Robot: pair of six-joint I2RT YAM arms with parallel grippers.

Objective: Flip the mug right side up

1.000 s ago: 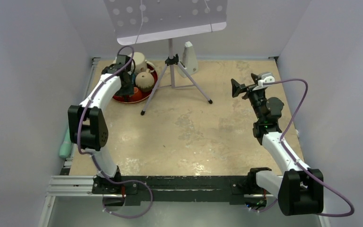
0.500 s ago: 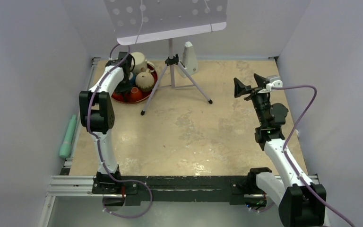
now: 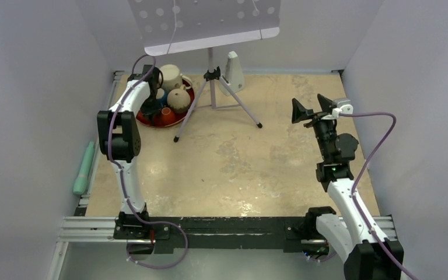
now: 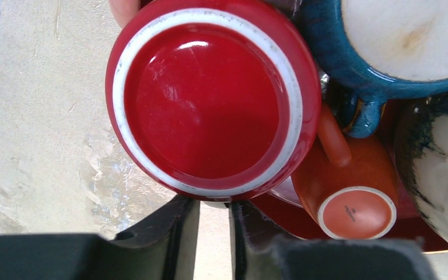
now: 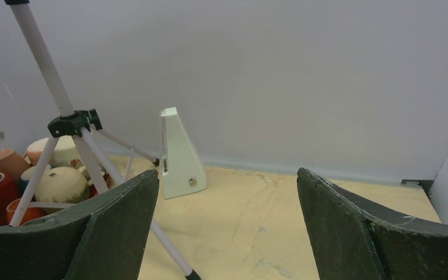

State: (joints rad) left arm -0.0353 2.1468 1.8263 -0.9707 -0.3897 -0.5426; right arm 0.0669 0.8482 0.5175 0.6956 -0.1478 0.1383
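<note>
The red mug (image 4: 210, 99) is upside down, its white-ringed base facing my left wrist camera, at the near-left edge of the dark red tray (image 3: 144, 121). My left gripper (image 4: 214, 204) reaches under the mug's rim. Its jaws stand a narrow gap apart, and a pale bit of the mug fills that gap at the tips. From above, this gripper (image 3: 151, 108) hangs over the tray's left side and hides the mug. Far to the right, my right gripper (image 3: 314, 108) is raised in the air, open and empty.
An orange mug (image 4: 350, 186), a blue mug (image 4: 373, 52) and a cream mug (image 3: 179, 100) crowd the tray beside the red one. A music stand's tripod (image 3: 213, 76) and a white metronome (image 3: 233, 71) stand at the back. A green tool (image 3: 83, 169) lies off the table's left edge.
My left arm has come lower and shifted a little over the tray, and its jaws have narrowed. My right arm has risen and drifted slightly right, still open.
</note>
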